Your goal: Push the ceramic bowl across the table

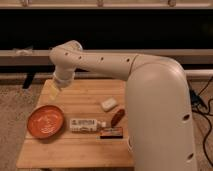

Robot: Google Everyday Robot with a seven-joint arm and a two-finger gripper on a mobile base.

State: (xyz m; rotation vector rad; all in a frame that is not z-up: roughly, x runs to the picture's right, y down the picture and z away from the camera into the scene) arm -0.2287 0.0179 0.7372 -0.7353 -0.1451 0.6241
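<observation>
The ceramic bowl is shallow, round and orange-red with faint whitish swirls inside. It sits at the left side of the light wooden table. My gripper hangs down from the white wrist over the table's far left corner. It is behind the bowl and a short way apart from it, not touching. The thick white arm reaches in from the right and hides the table's right side.
A small white object, a white bottle lying on its side, a brown oblong item and a dark bar lie right of the bowl. Carpet surrounds the table. A dark window wall and ledge run behind it. Cables lie at the right.
</observation>
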